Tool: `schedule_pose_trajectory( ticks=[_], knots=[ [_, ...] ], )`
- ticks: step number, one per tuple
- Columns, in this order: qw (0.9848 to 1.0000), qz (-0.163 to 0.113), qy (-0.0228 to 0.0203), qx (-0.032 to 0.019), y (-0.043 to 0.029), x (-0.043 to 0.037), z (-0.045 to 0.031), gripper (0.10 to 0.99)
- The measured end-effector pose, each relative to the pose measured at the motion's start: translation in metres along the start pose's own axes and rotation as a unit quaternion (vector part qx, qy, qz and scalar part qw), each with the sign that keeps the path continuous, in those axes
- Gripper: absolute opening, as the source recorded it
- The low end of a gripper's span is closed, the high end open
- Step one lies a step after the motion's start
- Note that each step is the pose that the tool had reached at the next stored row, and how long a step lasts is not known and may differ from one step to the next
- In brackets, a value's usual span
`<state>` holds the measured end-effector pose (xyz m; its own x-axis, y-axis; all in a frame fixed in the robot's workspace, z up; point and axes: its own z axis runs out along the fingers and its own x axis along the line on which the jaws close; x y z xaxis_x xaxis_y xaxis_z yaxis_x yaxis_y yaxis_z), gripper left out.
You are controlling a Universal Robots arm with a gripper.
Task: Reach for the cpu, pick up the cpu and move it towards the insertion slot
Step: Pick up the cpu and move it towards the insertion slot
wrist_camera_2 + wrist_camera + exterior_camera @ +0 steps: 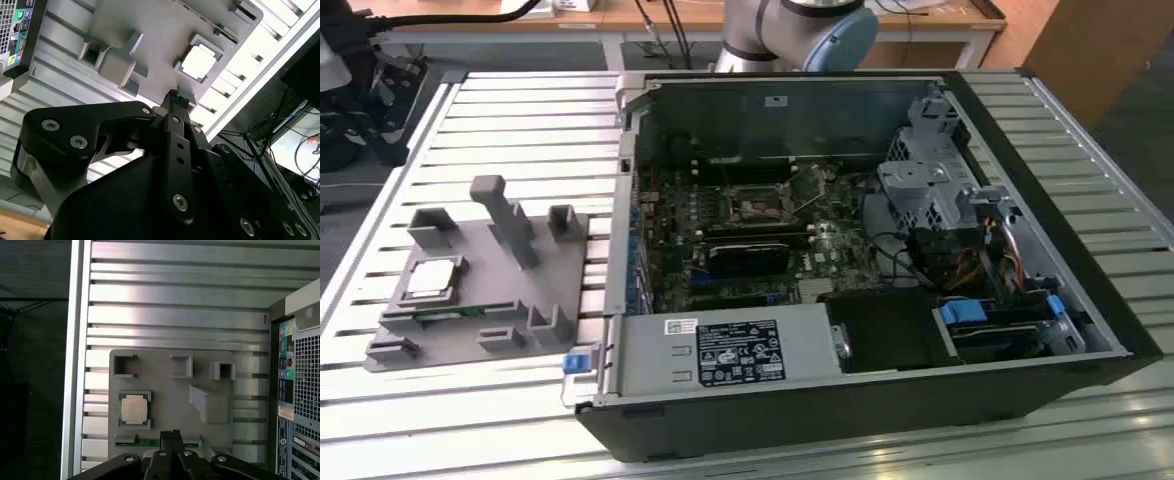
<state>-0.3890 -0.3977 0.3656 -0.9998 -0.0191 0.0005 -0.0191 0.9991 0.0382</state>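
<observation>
- While the cpu point(134, 409) is sitting flat in its square nest on the gray holder point(170, 390), the claw point(170, 436) is hanging over the holder's edge, beside the chip and not touching it.
- The claw's two fingers are pressing together, narrow, and are holding nothing.
- In the exterior view the cpu point(434, 278) is lying at the exterior view's left, well apart from the insertion slot point(758, 207), which is sitting deep inside the open computer case point(854, 410).
- With its fingers closed like this, the claw could be bumping the chip's top instead of going around it. That could scratch the chip or tip it in its nest.
- The green memory stick point(145, 442) is lying just beside the chip, about under the claw, so the claw could be knocking the wrong part.
- The tall gray post point(500, 215) is standing near the chip, and the case wall point(630, 200) is rising between the holder and the slot. Both could be getting in the way.
</observation>
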Motion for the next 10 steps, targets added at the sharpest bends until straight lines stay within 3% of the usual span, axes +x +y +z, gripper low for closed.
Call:
schedule_pose_trajectory(
  ticks=[10],
  knots=[
    [1.0000,0.000,0.0000,0.0000,0.0001,0.0043,0.0000,0.106]
  ],
)
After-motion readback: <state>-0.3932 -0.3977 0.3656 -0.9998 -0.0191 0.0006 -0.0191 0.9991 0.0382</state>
